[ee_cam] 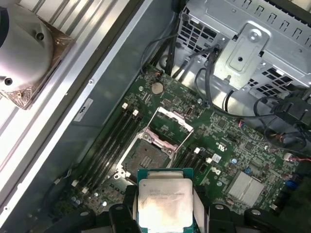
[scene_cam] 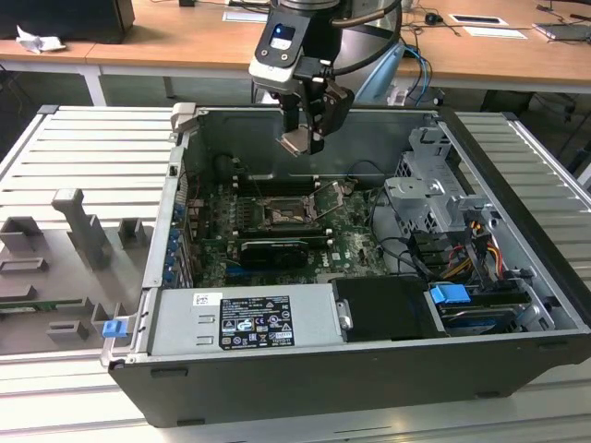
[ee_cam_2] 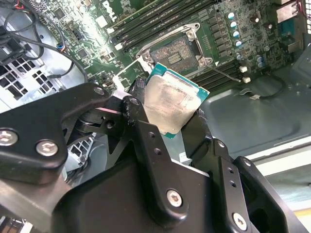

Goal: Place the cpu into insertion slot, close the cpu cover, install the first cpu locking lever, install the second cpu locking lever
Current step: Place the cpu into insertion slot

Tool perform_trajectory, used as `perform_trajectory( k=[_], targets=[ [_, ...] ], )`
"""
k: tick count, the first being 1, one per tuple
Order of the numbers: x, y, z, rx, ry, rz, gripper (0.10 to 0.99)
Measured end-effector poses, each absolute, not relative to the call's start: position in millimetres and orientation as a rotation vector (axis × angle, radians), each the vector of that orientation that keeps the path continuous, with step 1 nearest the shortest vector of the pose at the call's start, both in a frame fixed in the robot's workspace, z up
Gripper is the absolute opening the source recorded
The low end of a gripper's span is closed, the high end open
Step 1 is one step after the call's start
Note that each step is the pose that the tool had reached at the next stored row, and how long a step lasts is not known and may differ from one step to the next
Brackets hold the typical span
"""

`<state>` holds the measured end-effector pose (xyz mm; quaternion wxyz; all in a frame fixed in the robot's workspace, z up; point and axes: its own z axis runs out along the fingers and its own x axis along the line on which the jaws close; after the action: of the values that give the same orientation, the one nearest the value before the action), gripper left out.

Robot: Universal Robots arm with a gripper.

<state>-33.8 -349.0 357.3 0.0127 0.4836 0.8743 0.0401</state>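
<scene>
Fixtures [scene_cam: 78, 231], grey, stand on the ribbed bench [scene_cam: 83, 152] at the exterior view's left, beside the open case [scene_cam: 305, 388].

Near the middle, the gripper [scene_cam: 303, 140] hangs above the board [scene_cam: 355, 242]. Its fingers [ee_cam_2: 146, 141] are clamped on the cpu [scene_cam: 296, 144] across two opposite edges. The silvery face is bare and tilted in the second wrist view. The cpu is in the air, well apart from the slot [scene_cam: 282, 214] below it.

The slot lies open, its dark pin field exposed between the memory slots [ee_cam: 109, 145]. The cover [ee_cam: 171, 120] stands raised on its hinge in the first wrist view, not yet closed.

At the exterior view's right sits the drive cage [scene_cam: 429, 198], clear of the gripper.

Assessment:
- The cpu looks light, thin and stiff.
- Its metal face is smooth and likely slippery, so an edge hold, as taken here, seems the sound one.
- The green rim and underside contacts should be treated as fragile, the slot's pins more so.
- A tilted or sliding seat could probably damage them.
</scene>
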Motion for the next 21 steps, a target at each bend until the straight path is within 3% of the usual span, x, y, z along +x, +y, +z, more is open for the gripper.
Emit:
perform_trajectory(
  k=[21],
  targets=[
    [-33.4, -349.0, 351.6, 1.77, 2.55, 0.112, 0.541]
  ],
)
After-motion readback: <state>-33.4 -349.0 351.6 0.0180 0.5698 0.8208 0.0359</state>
